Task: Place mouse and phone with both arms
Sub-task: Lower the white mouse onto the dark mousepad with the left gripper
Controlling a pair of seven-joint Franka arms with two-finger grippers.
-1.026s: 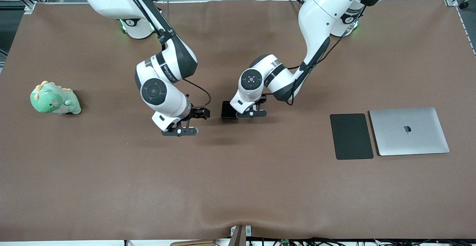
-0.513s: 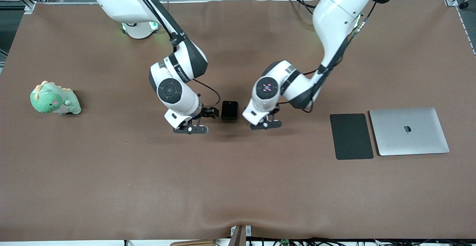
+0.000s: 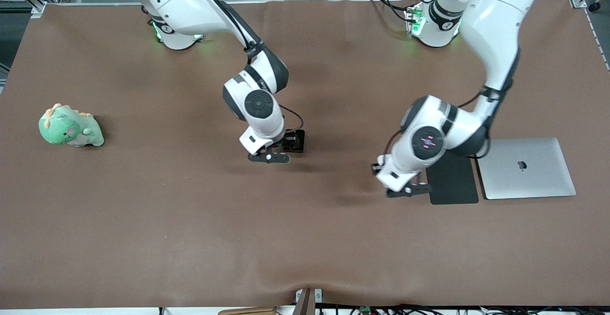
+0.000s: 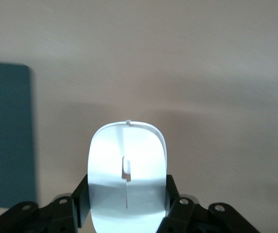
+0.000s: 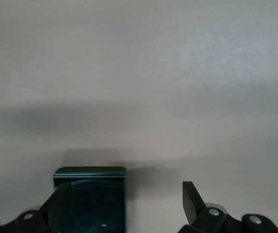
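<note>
Plush dinosaur [image 3: 70,127]: alone at the right arm's end of the brown worktop [image 3: 190,234].
Right end effector [image 3: 269,157]: spread wide, low over the phone [image 3: 295,142].
Left end effector [image 3: 409,190]: I pinch the mouse [image 4: 127,172] just beside the black pad [image 3: 452,181].
Laptop [image 3: 526,168]: closed, touching that pad's edge.

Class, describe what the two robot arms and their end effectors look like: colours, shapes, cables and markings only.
Both arms, the right arm and the left arm, have glossy white rounded shells with black bands at the joints. A round black disc caps each wrist joint, and thin black cables loop alongside. Their bases glow green. The right end effector and the left end effector are black, each with two flat fingers fixed by silver screws.
</note>
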